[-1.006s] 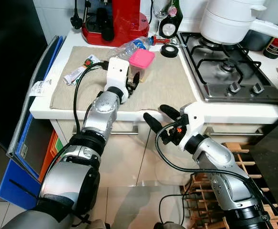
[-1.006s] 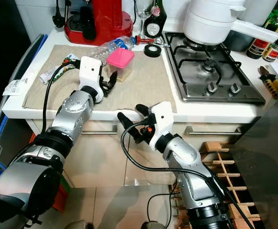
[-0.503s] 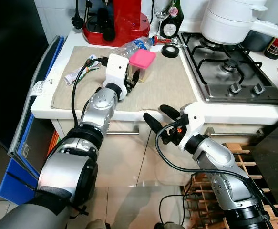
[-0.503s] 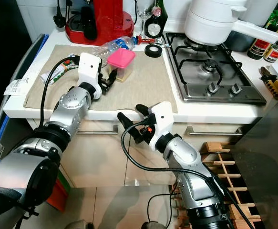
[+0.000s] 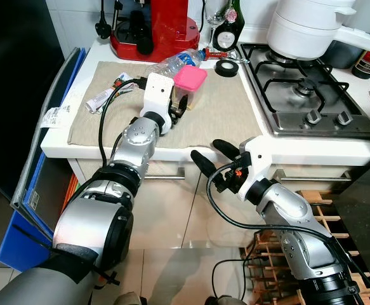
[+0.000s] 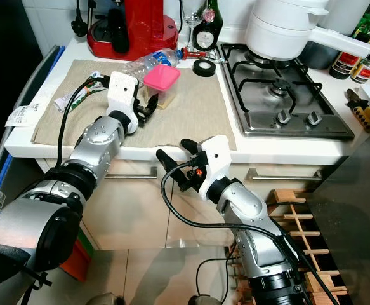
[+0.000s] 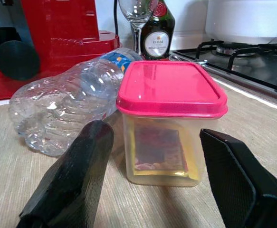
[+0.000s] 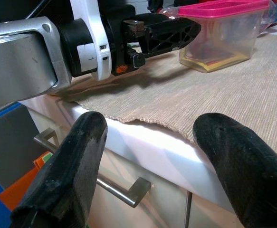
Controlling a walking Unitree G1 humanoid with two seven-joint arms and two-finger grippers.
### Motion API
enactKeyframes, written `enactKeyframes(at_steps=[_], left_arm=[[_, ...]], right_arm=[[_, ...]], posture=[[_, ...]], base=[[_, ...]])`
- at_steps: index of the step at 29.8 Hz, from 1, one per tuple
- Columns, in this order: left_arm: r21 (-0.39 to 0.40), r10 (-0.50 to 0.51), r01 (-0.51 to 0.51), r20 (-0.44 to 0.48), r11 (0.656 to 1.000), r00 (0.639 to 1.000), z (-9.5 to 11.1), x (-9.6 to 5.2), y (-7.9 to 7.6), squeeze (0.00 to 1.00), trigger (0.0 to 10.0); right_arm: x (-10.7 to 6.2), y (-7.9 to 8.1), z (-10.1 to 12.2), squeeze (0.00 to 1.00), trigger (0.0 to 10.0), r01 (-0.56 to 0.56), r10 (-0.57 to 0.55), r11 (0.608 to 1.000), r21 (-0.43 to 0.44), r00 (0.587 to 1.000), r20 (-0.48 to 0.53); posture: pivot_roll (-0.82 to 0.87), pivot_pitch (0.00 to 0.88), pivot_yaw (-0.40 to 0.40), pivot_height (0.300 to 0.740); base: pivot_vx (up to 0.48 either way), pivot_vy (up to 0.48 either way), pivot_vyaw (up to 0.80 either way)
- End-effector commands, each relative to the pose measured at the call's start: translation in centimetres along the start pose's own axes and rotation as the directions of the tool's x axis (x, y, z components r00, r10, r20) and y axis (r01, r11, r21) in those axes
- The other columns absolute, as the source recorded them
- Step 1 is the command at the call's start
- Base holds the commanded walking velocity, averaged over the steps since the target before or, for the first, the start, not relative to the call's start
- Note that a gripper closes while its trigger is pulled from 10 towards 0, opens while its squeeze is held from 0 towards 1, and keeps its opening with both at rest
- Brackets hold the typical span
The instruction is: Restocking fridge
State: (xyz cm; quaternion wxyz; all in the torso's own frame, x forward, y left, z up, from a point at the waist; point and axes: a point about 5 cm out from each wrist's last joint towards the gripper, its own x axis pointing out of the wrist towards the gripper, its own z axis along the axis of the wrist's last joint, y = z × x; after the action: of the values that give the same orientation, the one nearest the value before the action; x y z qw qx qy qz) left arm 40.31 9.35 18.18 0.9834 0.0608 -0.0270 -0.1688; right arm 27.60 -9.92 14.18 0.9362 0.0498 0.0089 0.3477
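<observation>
Head view: the left gripper (image 5: 179,108) reaches over the beige cloth mat (image 5: 216,108) toward a clear square plastic container with a pink lid (image 5: 188,84), beside a toppled clear plastic bottle (image 5: 175,61).

Left wrist view: its 2 fingers (image 7: 69,183) gape wide, empty, just short of the container.

Right wrist view: the right gripper (image 8: 152,161) hangs spread, empty, at the counter edge (image 8: 148,142).

Red coffee machine (image 5: 151,25), gas hob (image 5: 311,95)

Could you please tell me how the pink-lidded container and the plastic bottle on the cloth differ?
The pink-lidded container stands upright and is squarish with a wide pink lid; the plastic bottle lies on its side, round and ribbed. The container holds something coloured; the bottle looks clear throughout. Both are see-through plastic and rest on the beige cloth, close together, ahead of the open left gripper.
</observation>
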Motion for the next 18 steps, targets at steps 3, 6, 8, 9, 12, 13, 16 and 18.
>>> enactKeyframes(at_steps=[3,6,8,9,12,13,16,18], left_arm=[[0.021,0.000,0.000,0.014,1.000,1.000,0.86,0.44,-0.37,0.00,10.0],[0.024,0.000,0.000,0.015,1.000,1.000,0.98,0.51,-0.45,0.00,10.0],[0.018,0.002,-0.003,0.023,1.000,1.000,1.07,0.53,-0.47,0.00,0.0],[0.014,0.005,-0.006,0.026,1.000,1.000,1.09,0.53,-0.46,0.00,0.0],[0.037,0.016,-0.017,0.009,0.999,1.000,1.12,0.65,-0.51,0.00,0.0],[0.041,0.019,-0.019,0.003,0.999,1.000,1.09,0.66,-0.51,0.00,0.0],[0.035,0.030,-0.030,-0.008,0.999,1.000,1.02,0.67,-0.40,0.00,0.0],[0.035,0.037,-0.037,-0.010,0.999,0.999,1.01,0.67,-0.32,0.00,0.0]], right_arm=[[-0.13,-0.31,0.10,0.00,10.0,0.002,-0.002,1.000,-0.011,1.000,-0.001],[-0.22,-0.32,0.09,0.00,10.0,0.001,-0.001,1.000,-0.011,1.000,-0.002],[-0.27,-0.27,0.00,0.00,10.0,0.000,0.000,1.000,-0.011,1.000,-0.005],[-0.28,-0.26,-0.02,0.00,10.0,0.000,0.000,1.000,-0.011,1.000,-0.006],[-0.29,-0.20,-0.08,0.00,10.0,-0.004,0.004,1.000,-0.009,1.000,-0.009],[-0.29,-0.18,-0.09,0.00,10.0,-0.004,0.004,1.000,-0.009,1.000,-0.010],[-0.25,-0.12,-0.08,0.00,10.0,-0.006,0.005,1.000,-0.009,1.000,-0.009],[-0.24,-0.11,-0.07,0.00,10.0,-0.005,0.005,1.000,-0.009,1.000,-0.008]], posture=[[-0.12,0.021,-0.049,0.740],[-0.12,0.021,-0.051,0.740],[-0.12,0.023,-0.052,0.740],[-0.12,0.024,-0.052,0.740],[-0.12,0.026,-0.052,0.740],[-0.12,0.026,-0.051,0.740],[-0.12,0.026,-0.048,0.740],[-0.12,0.026,-0.048,0.740]], base=[[0.000,0.000,0.00],[0.000,0.000,0.00],[0.000,0.000,0.00],[0.000,0.000,0.00],[0.000,0.000,0.00],[0.000,0.000,0.00],[0.000,0.000,0.00],[0.000,0.000,0.00]])
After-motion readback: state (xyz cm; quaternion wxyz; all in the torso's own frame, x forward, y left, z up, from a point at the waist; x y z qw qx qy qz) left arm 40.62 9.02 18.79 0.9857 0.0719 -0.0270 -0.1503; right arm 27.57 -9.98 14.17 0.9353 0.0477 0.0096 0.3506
